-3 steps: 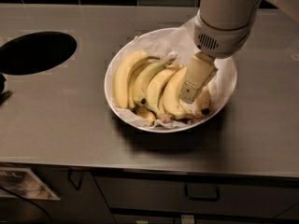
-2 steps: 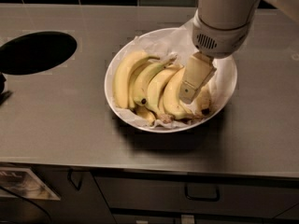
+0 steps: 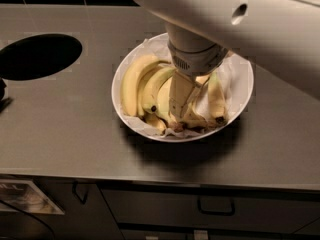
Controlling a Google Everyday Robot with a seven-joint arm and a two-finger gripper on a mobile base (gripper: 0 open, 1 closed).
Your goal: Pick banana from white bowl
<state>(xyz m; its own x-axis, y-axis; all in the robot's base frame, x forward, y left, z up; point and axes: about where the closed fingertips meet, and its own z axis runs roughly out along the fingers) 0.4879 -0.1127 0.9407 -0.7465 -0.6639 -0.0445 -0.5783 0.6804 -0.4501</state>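
The white bowl (image 3: 239, 101) with crinkled paper lining stands on the steel counter, right of centre. A bunch of curved yellow bananas (image 3: 136, 84) fills its left half. The single short banana (image 3: 216, 96) lies in the right half, its dark tip toward the front rim. My gripper (image 3: 182, 109) reaches down into the middle of the bowl, over the right-hand bananas of the bunch, just left of the single banana. Its tips are low over the fruit and paper. The wrist and arm (image 3: 235, 19) hide the bowl's back rim.
A black oval opening (image 3: 39, 55) is cut into the counter at the left. A dark tiled wall runs along the back. Cabinet fronts with handles (image 3: 216, 206) lie below the counter's front edge. A dark object (image 3: 2, 96) sits at the left edge.
The gripper has moved left and lower into the bowl. The arm now spans the top of the view. The single banana now shows to the right of the gripper.
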